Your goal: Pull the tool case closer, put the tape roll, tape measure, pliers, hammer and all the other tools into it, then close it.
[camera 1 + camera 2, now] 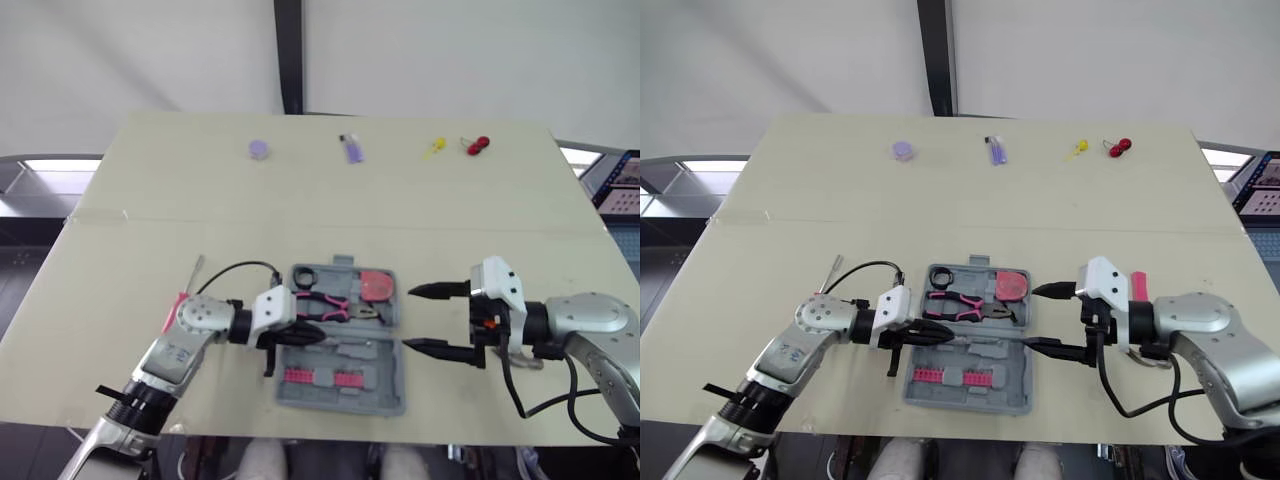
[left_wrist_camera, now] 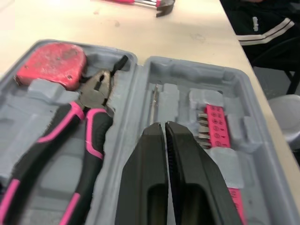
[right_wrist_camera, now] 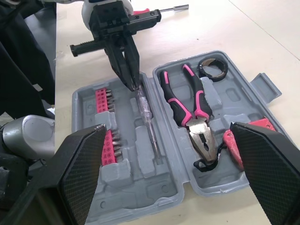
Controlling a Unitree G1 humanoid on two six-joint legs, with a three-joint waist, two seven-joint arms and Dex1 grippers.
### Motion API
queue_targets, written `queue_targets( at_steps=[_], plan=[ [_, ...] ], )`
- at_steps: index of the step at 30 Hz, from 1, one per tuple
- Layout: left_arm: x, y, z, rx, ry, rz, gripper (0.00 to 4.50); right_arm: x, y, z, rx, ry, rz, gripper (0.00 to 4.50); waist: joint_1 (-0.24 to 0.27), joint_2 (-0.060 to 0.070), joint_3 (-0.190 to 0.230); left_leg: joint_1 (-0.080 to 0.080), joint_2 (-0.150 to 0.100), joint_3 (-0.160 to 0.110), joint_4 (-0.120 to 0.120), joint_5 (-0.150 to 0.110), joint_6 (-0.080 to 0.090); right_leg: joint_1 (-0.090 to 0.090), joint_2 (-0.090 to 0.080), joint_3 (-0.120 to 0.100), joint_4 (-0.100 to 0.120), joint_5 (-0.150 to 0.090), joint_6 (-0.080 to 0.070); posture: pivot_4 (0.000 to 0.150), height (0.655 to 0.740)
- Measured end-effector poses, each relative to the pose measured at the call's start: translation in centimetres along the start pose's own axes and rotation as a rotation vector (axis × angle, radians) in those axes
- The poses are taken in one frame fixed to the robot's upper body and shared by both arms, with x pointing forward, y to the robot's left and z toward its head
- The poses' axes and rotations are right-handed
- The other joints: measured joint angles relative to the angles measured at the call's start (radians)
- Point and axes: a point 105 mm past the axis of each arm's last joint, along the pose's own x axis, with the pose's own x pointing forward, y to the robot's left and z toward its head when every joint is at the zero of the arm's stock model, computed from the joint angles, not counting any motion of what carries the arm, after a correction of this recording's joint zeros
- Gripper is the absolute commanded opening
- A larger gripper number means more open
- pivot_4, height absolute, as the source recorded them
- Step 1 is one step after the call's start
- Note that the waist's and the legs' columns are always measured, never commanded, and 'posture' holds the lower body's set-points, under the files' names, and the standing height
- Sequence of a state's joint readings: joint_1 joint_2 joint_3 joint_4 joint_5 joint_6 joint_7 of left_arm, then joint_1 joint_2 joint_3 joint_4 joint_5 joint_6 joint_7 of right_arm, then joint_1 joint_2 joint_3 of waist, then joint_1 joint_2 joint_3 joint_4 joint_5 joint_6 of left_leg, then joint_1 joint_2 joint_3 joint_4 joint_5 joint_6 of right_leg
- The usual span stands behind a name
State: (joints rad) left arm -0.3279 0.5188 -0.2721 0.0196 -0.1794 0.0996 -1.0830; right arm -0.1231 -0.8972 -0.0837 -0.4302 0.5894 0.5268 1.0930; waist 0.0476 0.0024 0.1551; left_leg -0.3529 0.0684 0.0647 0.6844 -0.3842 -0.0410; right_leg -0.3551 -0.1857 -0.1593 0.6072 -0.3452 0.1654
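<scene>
Tool case [image 1: 380, 388] sits open at table's [image 1: 300, 210] near edge, 6 o'clock. Tape roll [image 1: 303, 275], tape measure [image 1: 377, 286], pliers [image 1: 325, 305] & bits [image 1: 320, 378] are in. Hammer [image 2: 164, 6] at its 3 o'clock & pink screwdriver [image 1: 182, 300] at 9 remain out; lid open. L gripper [image 2: 164, 129] fingers clenched, empty, over case. R gripper [image 1: 408, 318] fingers spread, empty.

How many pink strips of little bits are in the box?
2. One strip lies on the left of the case half nearest the robot, the other strip on its right. None look hidden.
</scene>
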Motion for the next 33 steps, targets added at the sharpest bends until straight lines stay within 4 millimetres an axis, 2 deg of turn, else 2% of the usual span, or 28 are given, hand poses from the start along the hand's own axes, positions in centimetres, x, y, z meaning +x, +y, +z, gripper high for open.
queue_targets(
  at_steps=[6, 10, 22, 33],
  plan=[
    [1.2, -1.1, -1.5, -0.012, -0.009, -0.003, 0.05, 0.1, 0.0, -0.2, 0.01, -0.001, -0.014, 4.5, -0.006, 0.0, 0.0, 0.0, 0.0, 0.0, 0.0, 0.0, 0.0, 0.0, 0.0, 0.0, 0.001, 0.0, 0.0, 0.15, 0.74],
    [1.2, -1.0, -2.0, -0.003, 0.016, 0.014, 0.05, 0.1, 0.0, -0.1, 0.006, -0.002, -0.019, 4.5, -0.007, 0.0, 0.0, 0.0, 0.0, 0.0, 0.0, 0.0, 0.0, 0.0, 0.0, 0.0, 0.001, 0.0, 0.0, 0.15, 0.74],
    [1.7, -0.3, -1.5, -0.003, -0.004, 0.048, 0.05, 0.1, 0.0, -0.1, 0.006, -0.002, -0.02, 4.5, -0.016, 0.0, 0.0, 0.0, 0.0, 0.0, 0.0, 0.0, 0.0, 0.0, 0.0, 0.0, 0.001, 0.0, 0.0, 0.15, 0.74],
    [2.0, -0.3, -2.4, -0.024, 0.037, 0.053, 0.05, 0.1, 0.1, -0.4, 0.008, 0.007, -0.023, 4.5, -0.022, 0.0, 0.0, 0.0, 0.0, 0.0, -0.001, 0.0, 0.0, 0.0, 0.0, 0.0, 0.001, 0.0, 0.0, 0.15, 0.74]
  ],
)
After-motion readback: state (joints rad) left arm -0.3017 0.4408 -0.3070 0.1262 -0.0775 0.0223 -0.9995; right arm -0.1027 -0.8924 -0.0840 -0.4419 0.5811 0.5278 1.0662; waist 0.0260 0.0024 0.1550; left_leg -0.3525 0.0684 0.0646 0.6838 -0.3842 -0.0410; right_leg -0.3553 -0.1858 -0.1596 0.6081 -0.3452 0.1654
